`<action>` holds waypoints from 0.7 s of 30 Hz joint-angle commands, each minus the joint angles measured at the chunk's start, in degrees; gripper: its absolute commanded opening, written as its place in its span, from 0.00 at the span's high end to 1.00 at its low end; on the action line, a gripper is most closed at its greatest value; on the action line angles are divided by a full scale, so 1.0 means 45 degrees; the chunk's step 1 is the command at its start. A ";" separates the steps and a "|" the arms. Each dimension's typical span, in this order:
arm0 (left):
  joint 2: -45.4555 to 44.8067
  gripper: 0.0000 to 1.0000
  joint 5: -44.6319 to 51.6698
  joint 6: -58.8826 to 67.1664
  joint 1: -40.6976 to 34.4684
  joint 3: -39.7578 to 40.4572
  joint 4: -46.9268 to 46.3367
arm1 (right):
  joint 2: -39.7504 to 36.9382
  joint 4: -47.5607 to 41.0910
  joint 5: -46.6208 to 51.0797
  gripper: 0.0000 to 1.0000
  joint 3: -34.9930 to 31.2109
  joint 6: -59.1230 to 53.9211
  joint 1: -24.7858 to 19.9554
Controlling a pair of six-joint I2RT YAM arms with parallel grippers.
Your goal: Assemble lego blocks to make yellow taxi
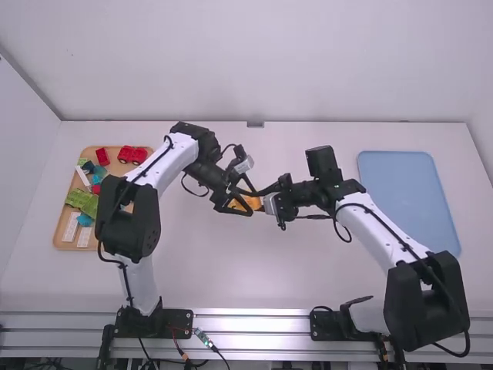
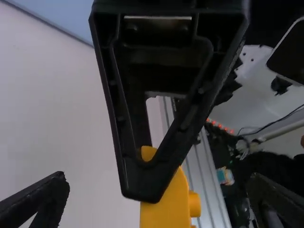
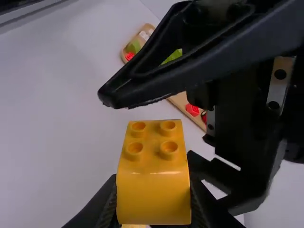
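In the high view, my left gripper (image 1: 242, 199) and my right gripper (image 1: 266, 197) meet above the middle of the table at a yellow block piece (image 1: 246, 203). My right gripper (image 3: 153, 202) is shut on this yellow piece (image 3: 154, 173), whose studs show in the right wrist view. There, the left gripper's parted fingers (image 3: 137, 90) stand on two sides of it, apart from it. My left gripper (image 2: 159, 187) is open around the yellow piece (image 2: 166, 209), with one black right finger (image 2: 147, 175) across the piece.
A wooden tray (image 1: 58, 231) at the left holds a red vehicle-like piece (image 1: 132, 154), a green block (image 1: 82, 202), blue pieces (image 1: 84, 220) and white pieces. A blue tray (image 1: 408, 196) lies at the right.
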 commanded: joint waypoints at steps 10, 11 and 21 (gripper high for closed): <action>0.0117 0.01 -0.3333 -0.0432 0.0121 0.3810 0.0413 | -0.0228 0.0962 0.0257 0.74 -0.0049 0.5639 -0.1069; 0.0117 0.01 -0.3746 -0.0724 0.0141 0.3960 0.0850 | -0.0228 0.1268 0.0476 0.81 -0.0049 0.6635 -0.1093; 0.0093 0.01 -0.4547 -0.0661 0.0053 0.3125 0.3079 | -0.0218 0.1710 0.1205 0.85 -0.0049 0.9277 -0.1214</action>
